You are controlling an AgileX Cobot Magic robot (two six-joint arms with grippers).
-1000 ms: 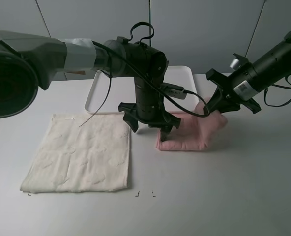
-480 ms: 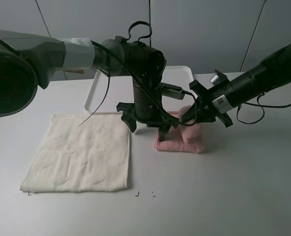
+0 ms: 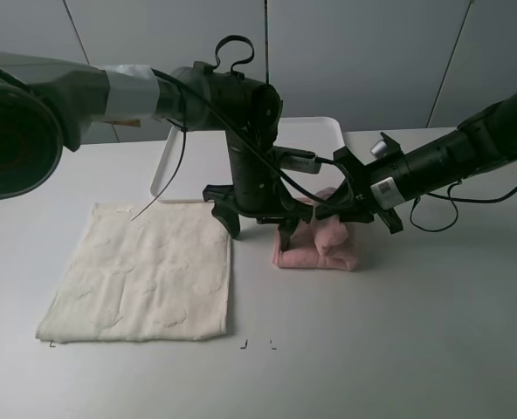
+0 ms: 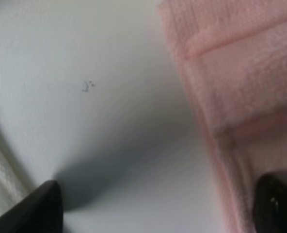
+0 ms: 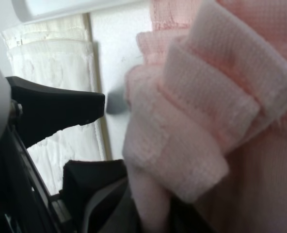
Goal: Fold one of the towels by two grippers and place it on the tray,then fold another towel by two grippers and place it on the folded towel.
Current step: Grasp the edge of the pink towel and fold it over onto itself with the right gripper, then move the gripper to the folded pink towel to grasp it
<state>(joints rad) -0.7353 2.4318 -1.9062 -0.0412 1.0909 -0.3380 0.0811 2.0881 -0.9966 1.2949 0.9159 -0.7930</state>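
Pink towel (image 3: 324, 253) is lying bunched and partly folded on the table (image 3: 416, 340), just in front of the tray (image 3: 337, 131) and not yet on it. Cream towel (image 3: 145, 271) is lying flat on the left, near the pink one but not touching.

Left pincer (image 4: 160, 213) is spread wide and grips nothing. One finger is set by the pink towel's near edge, the other on bare table by the cream towel. Right pincer (image 3: 339, 209) is judged clamped on a raised fold of the pink towel; in the right wrist view the cloth is seen pinched and draped over itself.

Handling:
- Towel is judged light, soft and limp, with no stiffness. It will sag and unroll if it is let go.
- Terry surface is likely grippy, so little slip is expected.
- Hold is best taken at corners or along a folded edge, with all layers caught.

Room:
- Both arms are crowded over the pink towel, so a collision is possible.
- Open table is seen in front and to the right.
- Tray rim must be cleared by lifting.
- Cream towel's edge should not be snagged.
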